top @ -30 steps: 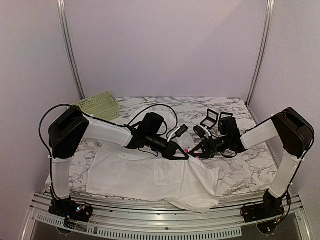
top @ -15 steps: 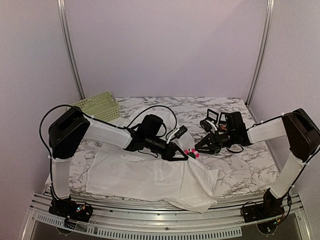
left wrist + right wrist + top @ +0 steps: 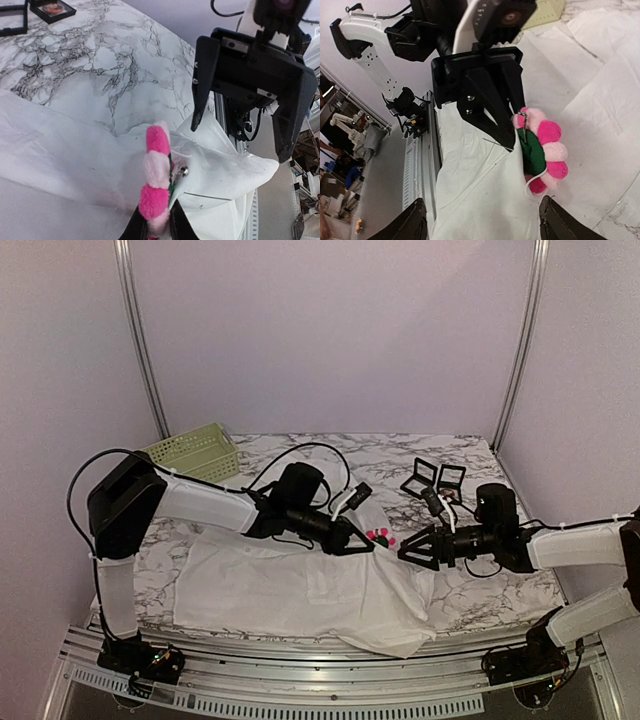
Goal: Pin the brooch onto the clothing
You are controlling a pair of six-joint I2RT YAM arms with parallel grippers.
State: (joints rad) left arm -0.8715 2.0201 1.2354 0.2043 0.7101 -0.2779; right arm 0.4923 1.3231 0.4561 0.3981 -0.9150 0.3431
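- left hand (image 3: 365, 544) is clamped on the pink-and-white fluffy brooch (image 3: 380, 536); in the left wrist view its fingers (image 3: 141, 227) are cut off by the bottom edge, so only the tips are seen
- brooch is held against a raised fold of the white shirt (image 3: 280, 585), right of the shirt's middle; a metal pin is seen at the cloth; whether it goes through the cloth cannot be told
- shirt is spread on the marble table (image 3: 480, 585); its near hem hangs over the table edge; collar and buttons are hard to make out from above
- right hand (image 3: 408, 550) is spread wide and empty, just right of the brooch, apart from it
- a second ago the right hand was pressed up to the brooch and left hand; it has since been drawn back rightwards; the left hand's grip has tightened
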